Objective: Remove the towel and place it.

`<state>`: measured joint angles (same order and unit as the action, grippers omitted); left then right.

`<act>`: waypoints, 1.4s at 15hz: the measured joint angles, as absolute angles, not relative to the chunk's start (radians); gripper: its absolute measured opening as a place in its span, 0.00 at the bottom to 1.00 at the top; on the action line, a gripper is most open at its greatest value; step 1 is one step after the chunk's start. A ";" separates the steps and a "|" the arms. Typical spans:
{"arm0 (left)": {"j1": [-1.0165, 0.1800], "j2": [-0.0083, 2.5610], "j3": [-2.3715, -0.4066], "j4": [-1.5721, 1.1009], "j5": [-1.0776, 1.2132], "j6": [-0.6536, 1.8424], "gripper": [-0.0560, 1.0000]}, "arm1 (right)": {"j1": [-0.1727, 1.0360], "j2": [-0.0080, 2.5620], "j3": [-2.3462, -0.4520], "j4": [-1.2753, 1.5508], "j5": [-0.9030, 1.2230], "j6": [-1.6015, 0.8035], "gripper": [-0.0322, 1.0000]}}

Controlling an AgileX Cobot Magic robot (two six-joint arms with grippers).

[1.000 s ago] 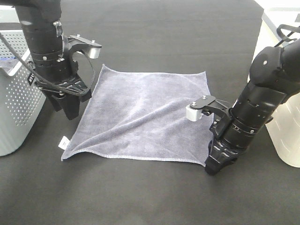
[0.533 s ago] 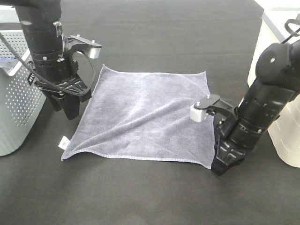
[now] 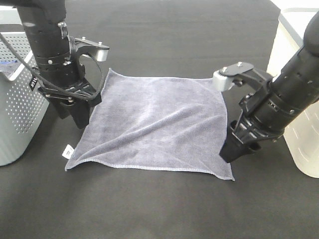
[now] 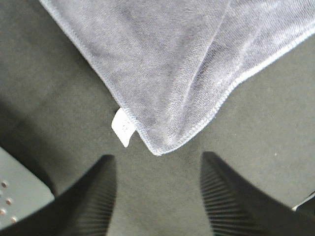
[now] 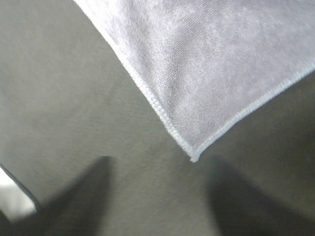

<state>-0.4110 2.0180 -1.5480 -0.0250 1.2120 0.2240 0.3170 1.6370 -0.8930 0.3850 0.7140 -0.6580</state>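
One towel (image 3: 154, 124), square and grey-blue, lies spread flat on the black table (image 3: 164, 209), with soft creases running across it and a small white tag (image 3: 67, 151) sticking out at its near left corner. Just off that same side of the towel hangs the left gripper (image 4: 157, 196), its jaws apart and empty, the tagged corner lying between them on the table. Off the towel's near right corner hangs the right gripper (image 5: 152, 196), jaws also spread with nothing in them. Beyond the left gripper, away from the towel, stands a perforated grey basket (image 3: 17, 114).
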 joint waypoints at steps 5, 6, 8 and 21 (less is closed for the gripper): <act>-0.411 2.001 -1.548 -0.033 1.212 0.175 0.62 | 0.317 1.613 -1.026 0.384 0.909 -0.505 0.77; -0.411 1.980 -1.548 -0.036 1.212 0.169 0.63 | 0.317 1.613 -1.092 0.384 0.962 -0.466 0.77; -0.411 1.910 -1.548 -0.031 1.212 0.143 0.63 | 0.317 1.613 -1.235 0.383 1.058 -0.385 0.77; 0.068 1.473 -1.528 0.065 1.216 0.009 0.63 | 0.014 1.315 -1.459 0.030 1.211 -0.057 0.77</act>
<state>0.0680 1.4730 -1.5280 0.0650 1.2160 0.0090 0.0140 1.3150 -1.4590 0.0300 1.2110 -0.0570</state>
